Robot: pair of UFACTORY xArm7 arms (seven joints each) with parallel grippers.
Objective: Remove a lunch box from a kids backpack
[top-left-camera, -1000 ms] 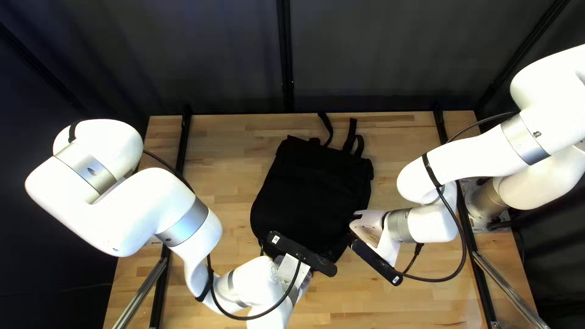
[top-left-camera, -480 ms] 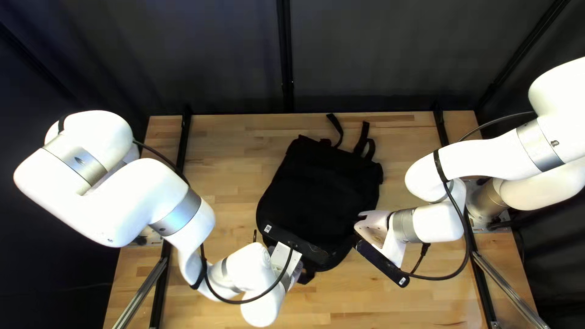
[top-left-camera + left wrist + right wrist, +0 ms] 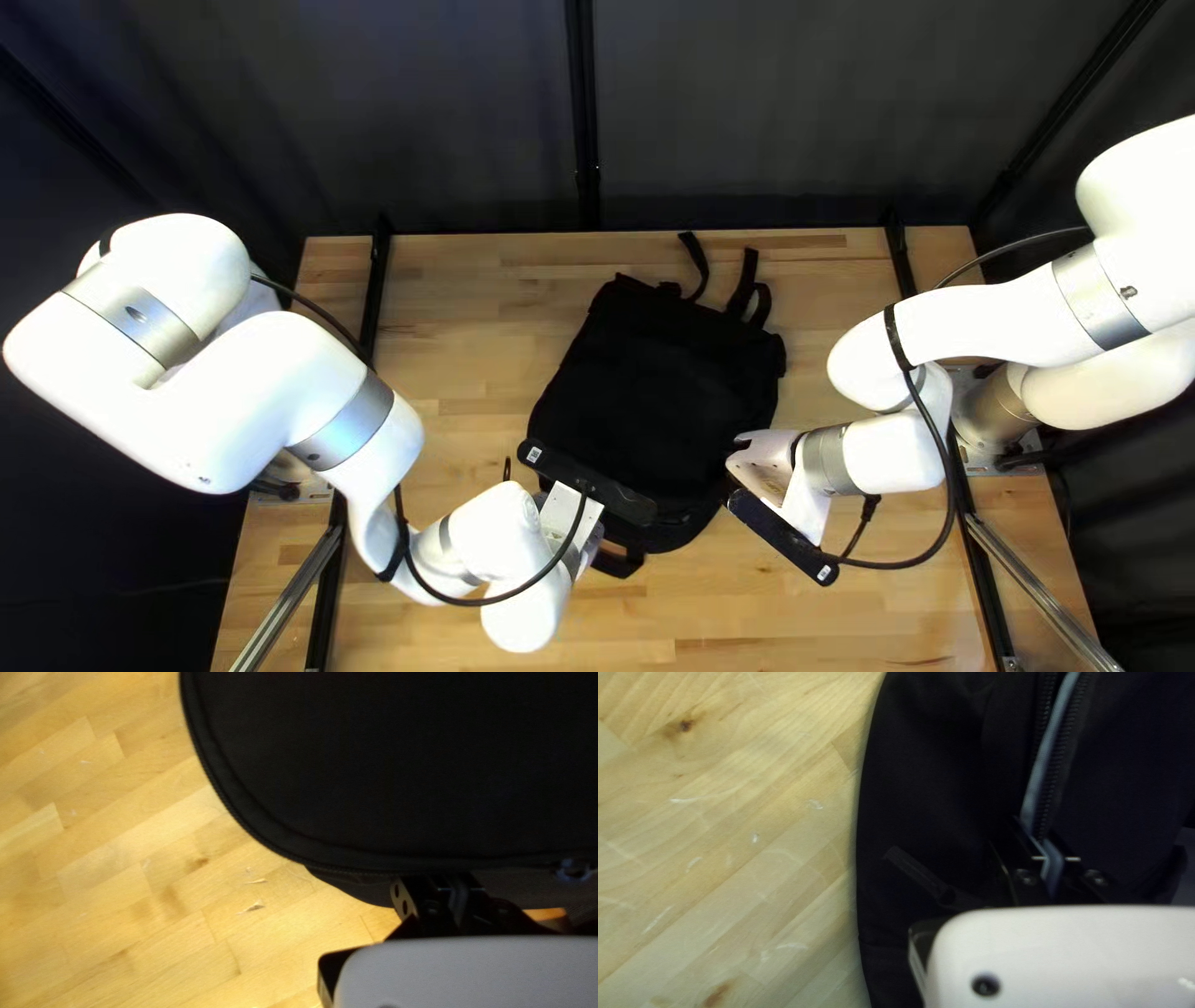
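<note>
The black backpack (image 3: 660,386) lies on its broad side, its straps at the far end. Over its near edge is my left gripper (image 3: 588,483), tips hidden there. In the left wrist view my left gripper (image 3: 439,883) is shut against the zipped seam (image 3: 249,821) of the backpack (image 3: 398,765); its tips are hidden. At the bag's right edge stands my right gripper (image 3: 737,479). In the right wrist view my right gripper (image 3: 1042,846) is shut on the backpack (image 3: 927,796) beside parted zipper teeth with a blue-grey strip (image 3: 1049,753). No lunch box shows.
The wooden table (image 3: 461,324) shows on all sides of the bag. Loose straps (image 3: 745,293) reach toward the far edge. A strap end (image 3: 616,564) pokes out at the near side. Black rails (image 3: 374,299) run along the table's sides.
The backpack has shifted right, exposing more of its near end. My left gripper has moved left and slightly toward the far side; my right gripper has moved a little to the right.
</note>
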